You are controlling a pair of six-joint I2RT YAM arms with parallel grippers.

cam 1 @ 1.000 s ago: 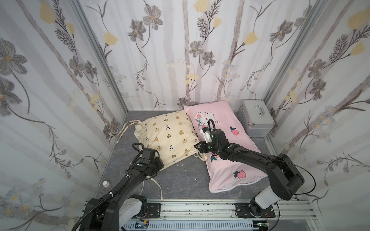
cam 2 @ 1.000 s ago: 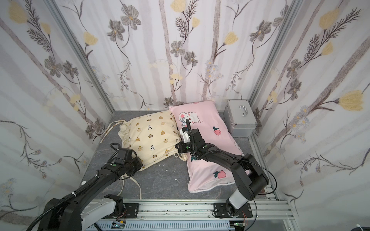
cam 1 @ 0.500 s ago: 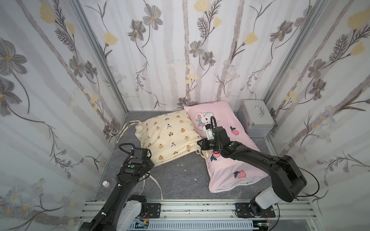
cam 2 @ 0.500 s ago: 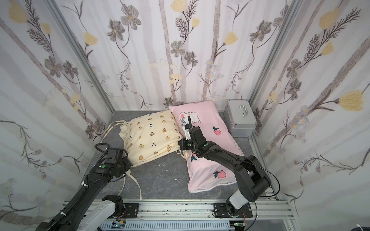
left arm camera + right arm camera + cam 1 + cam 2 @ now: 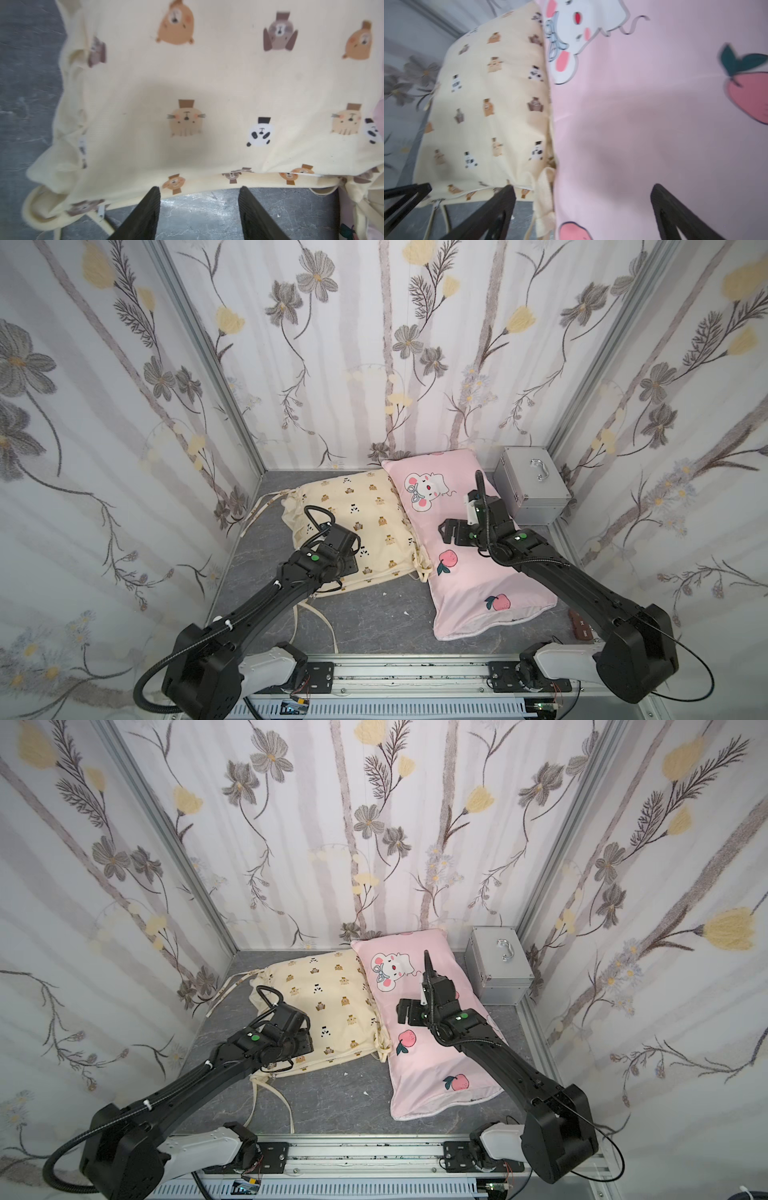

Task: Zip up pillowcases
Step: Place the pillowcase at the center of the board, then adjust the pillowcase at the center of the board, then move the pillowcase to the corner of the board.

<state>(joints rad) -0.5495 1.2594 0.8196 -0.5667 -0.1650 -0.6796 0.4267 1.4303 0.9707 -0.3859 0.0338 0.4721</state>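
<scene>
**Both grippers released over the two cases.** The left gripper (image 5: 198, 188), jaws parted and empty, hangs low over the hemmed edge of the cream, bear-printed, ruffled fabric pillowcase (image 5: 365, 514), which spreads out ahead of its fingertips. A small pale tab (image 5: 101, 211) at the corner, to one side of the jaws, may be the zip pull, which would explain the station along this seam. The right gripper (image 5: 583, 186), jaws spread wide and holding nothing, hovers above the long pink fabric pillowcase with mouse and peach prints (image 5: 478, 585), directly beneath it, with the cream case touching alongside. Behind this gripper, toward its arm's base, the pink case's end shows a pale lining, probably an unclosed zip. A silver metal case (image 5: 532, 485) stands beyond the gripper, uninvolved.
</scene>
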